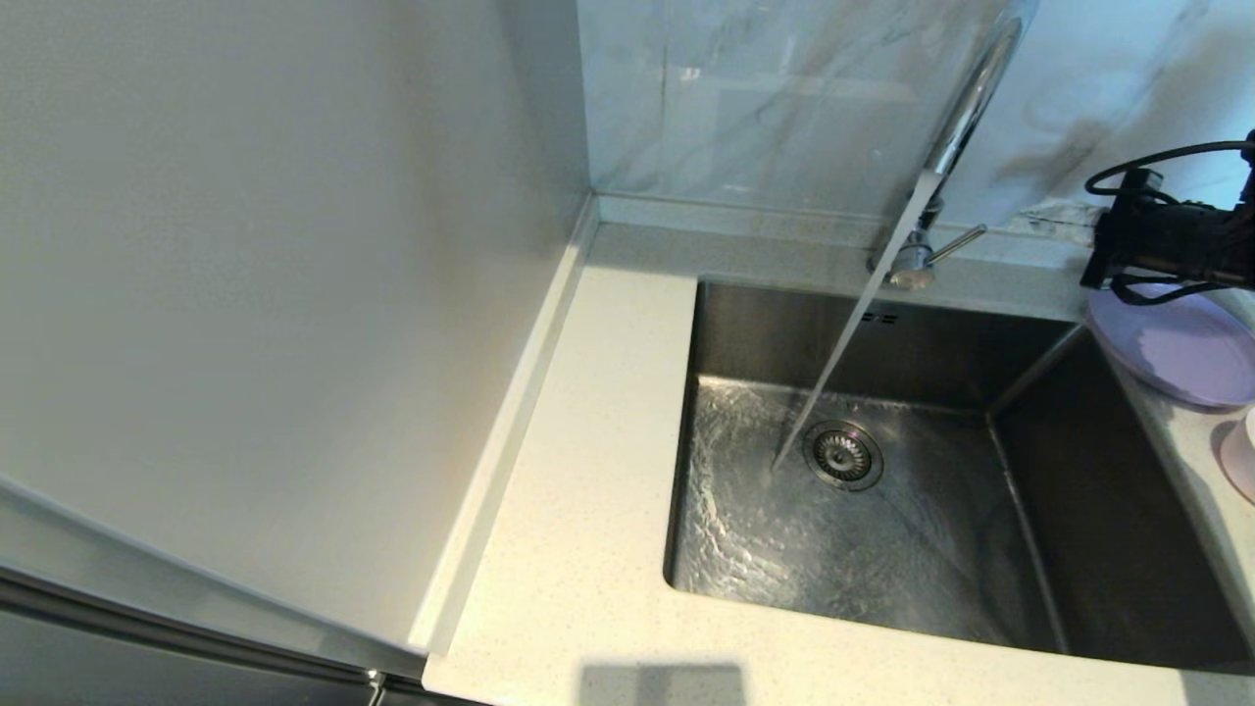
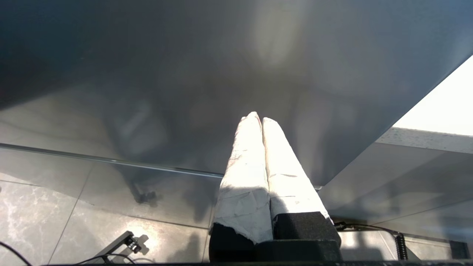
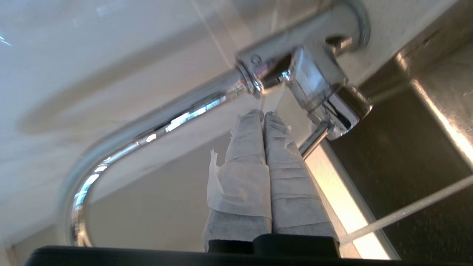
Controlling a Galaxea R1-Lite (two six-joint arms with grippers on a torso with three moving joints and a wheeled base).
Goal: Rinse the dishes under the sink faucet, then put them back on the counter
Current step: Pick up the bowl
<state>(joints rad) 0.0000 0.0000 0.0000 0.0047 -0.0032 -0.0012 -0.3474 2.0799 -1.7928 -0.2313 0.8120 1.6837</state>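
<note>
Water runs from the chrome gooseneck faucet (image 1: 966, 98) into the steel sink (image 1: 1079, 510), landing beside the drain strainer (image 1: 842, 454). The lilac plate (image 1: 1177, 348) lies on the counter (image 1: 588, 490) at the sink's right rim, with a pale pink dish (image 1: 1237, 461) nearer me, cut by the frame edge. The whitish bowl is not clearly in view. My right arm (image 1: 1167, 240) hovers over the plate's far side. In its wrist view the right gripper (image 3: 262, 112) is shut and empty, its tips just beside the faucet's lever (image 3: 314, 138). The left gripper (image 2: 257, 117) is shut and empty, parked low.
A raised rim (image 1: 529, 392) runs along the left wall and a marbled backsplash (image 1: 765, 98) stands behind the faucet. The lever (image 1: 959, 242) sticks out to the right of the faucet base. The left wrist view shows a grey cabinet front (image 2: 184, 74) and tiled floor (image 2: 55, 221).
</note>
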